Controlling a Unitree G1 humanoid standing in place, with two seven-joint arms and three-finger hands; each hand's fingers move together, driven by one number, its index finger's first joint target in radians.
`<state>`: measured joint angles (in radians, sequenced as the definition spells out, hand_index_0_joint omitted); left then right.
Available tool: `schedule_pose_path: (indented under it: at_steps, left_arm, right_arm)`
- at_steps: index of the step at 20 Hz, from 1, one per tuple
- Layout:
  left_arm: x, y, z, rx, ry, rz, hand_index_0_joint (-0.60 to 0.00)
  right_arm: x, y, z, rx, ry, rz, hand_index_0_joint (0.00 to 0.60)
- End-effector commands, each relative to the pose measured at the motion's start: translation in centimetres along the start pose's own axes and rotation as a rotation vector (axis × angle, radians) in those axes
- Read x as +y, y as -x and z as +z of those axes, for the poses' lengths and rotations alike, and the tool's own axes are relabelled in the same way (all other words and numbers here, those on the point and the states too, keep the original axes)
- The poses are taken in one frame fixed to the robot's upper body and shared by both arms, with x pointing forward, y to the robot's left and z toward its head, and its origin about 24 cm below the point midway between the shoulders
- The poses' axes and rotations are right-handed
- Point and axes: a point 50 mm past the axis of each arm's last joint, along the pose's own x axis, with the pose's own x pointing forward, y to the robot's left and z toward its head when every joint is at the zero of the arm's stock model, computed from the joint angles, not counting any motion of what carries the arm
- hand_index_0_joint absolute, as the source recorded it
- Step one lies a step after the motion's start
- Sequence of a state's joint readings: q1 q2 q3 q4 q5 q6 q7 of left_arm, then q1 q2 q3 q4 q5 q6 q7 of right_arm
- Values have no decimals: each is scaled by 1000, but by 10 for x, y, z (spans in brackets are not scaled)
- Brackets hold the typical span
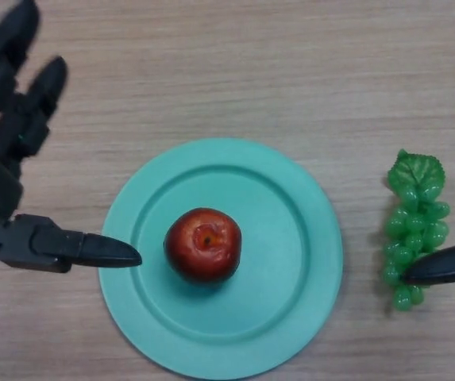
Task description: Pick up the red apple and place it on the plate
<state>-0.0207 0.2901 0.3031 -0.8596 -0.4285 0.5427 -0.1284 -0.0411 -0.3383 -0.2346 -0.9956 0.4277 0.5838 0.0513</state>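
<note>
Glossy red apple [202, 244] rests mid round teal plate [291, 309], just beyond the left hand's [9, 171] straight, spread fingers, apparently released; right hand [449, 266] at the frame's edge, fingers indiscernible

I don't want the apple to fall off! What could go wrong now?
The red apple sits near the middle of the teal plate, free of both hands. The left robot hand is open with its thumb over the plate's rim, so pulling away carelessly might nudge the plate or roll the round apple. The right robot hand lies beside the green grapes and might bump them.
</note>
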Motion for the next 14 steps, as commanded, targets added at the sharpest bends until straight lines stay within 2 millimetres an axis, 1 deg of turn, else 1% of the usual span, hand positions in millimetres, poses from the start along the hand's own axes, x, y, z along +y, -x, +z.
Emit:
schedule_pose_path:
  at_steps: [1,4,6,10,14]
  left_arm:
    - [1,5,31,-208,-146,22,0]
    - [6,8,41,-193,-126,26,0]
    - [6,6,42,-192,-127,23,0]
    - [7,4,41,-177,-126,37,0]
    - [10,4,32,-200,-143,74,0]
  right_arm:
    - [-1,4,24,-166,53,5,0]
    - [-4,5,19,-151,49,4,0]
    - [-4,4,16,-143,67,5,0]
    - [-1,1,11,-121,79,32,0]
    - [-1,2,7,-106,80,47,0]
